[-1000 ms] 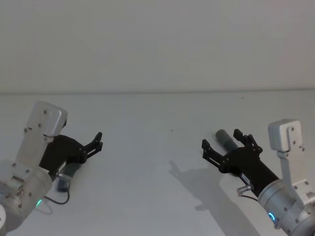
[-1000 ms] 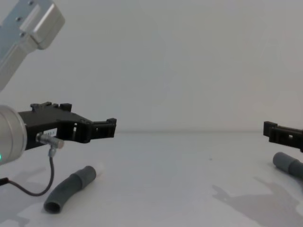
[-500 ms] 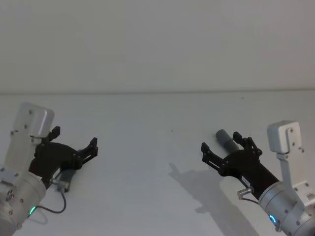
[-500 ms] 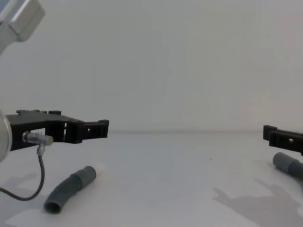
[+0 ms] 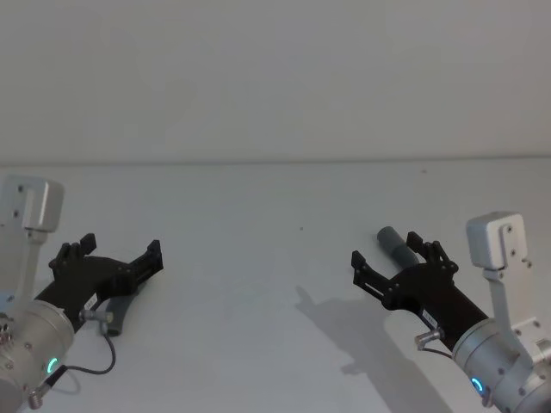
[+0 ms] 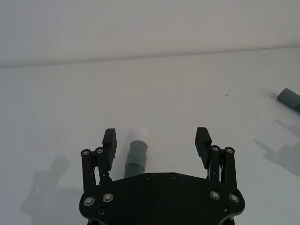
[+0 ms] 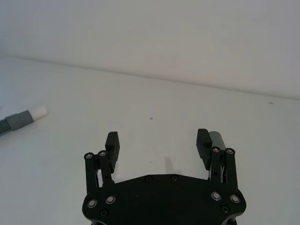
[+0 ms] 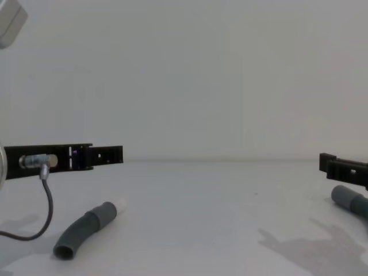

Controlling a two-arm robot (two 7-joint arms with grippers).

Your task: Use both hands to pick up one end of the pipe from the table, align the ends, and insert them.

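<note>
Your black plastic two-jaw left gripper (image 5: 120, 248) hangs over the left side of the plain matte white table (image 5: 258, 206). Its jaws are spread wide and hold nothing. A thin black cable (image 8: 47, 210) loops down from its wrist.

Under it lies a short curved length of dark grey corrugated flexible hose (image 8: 80, 229), flat on the table. It runs from an open mouth near you to a smooth grey cuff with a narrower white tip (image 6: 139, 146). In the left wrist view that cuff sits in the gap between the fingers, nearer one of them, with the tip pointing away. In the chest view the left gripper is above the hose, not touching it.

Your black plastic two-jaw right gripper (image 5: 385, 247) is low over the right side of the table. It is also fully open and empty. The plain wider grey cuff (image 8: 347, 198) rests on the table below it. In the right wrist view it is tucked just behind one finger (image 7: 203, 143) and partly hidden.

The two cuffs lie well apart. The hose doesn't join them.
</note>
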